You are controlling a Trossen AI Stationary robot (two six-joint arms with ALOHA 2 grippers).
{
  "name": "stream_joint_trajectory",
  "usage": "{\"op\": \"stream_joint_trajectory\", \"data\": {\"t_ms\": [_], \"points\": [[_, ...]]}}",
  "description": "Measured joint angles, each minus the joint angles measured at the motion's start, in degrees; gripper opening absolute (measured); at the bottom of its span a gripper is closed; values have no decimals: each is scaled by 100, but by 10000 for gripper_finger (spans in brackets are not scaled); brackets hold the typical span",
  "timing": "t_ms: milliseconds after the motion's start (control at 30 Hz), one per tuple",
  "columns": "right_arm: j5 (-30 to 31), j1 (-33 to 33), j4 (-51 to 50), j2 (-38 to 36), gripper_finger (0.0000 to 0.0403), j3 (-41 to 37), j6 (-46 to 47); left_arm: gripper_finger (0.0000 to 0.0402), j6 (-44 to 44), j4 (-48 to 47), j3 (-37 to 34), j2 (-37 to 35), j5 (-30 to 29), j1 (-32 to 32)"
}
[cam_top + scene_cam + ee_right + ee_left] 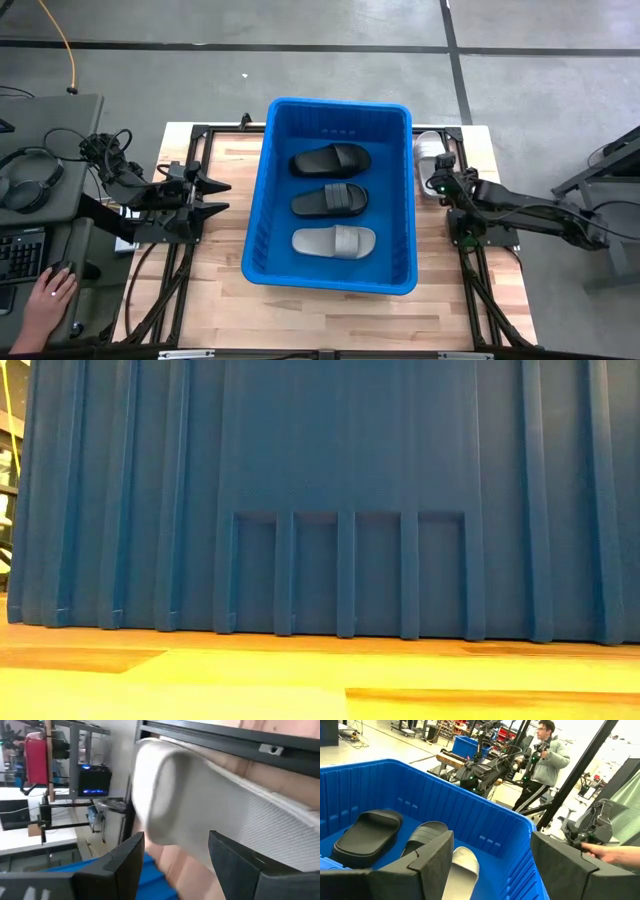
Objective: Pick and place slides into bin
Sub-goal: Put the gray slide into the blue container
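Pale wooden tabletop (330, 320) sits on grey concrete floor, a desk with headphones (28, 178) to one side. Three slides (331, 200) lie in the blue bin (258, 215) mid-table; a white slide (428, 150) lies just outside it. The right gripper (437, 180) hovers spread open beside that one. The left gripper (215, 195) waits, open, left of the bin. A person (545, 755) stands across the room.

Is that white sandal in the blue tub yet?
No. The white slide lies on the table outside the bin, by its right wall, at the open right gripper.
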Motion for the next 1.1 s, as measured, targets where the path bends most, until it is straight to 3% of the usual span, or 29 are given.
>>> {"op": "stream_joint_trajectory", "data": {"t_ms": [200, 433, 700, 933, 1100], "points": [[189, -184, 1290, 254, 210, -324, -248, 253, 0, -2, 0, -2, 1, 2], [141, -801, 1458, 246, 210, -354, -450, 253, -1, -1, 0, -2, 0, 2], [-622, -1886, 2103, 395, 210, -354, -1415, 253, 0, 0, 0, 0, 0, 2], [-1867, -2594, 2800, 1144, 210, -354, -1908, 253, 0, 0, 0, 0, 0, 2], [-1885, -2632, 3499, 1740, 210, -354, -2070, 253, -1, -2, 0, -1, 0, 1]]}}
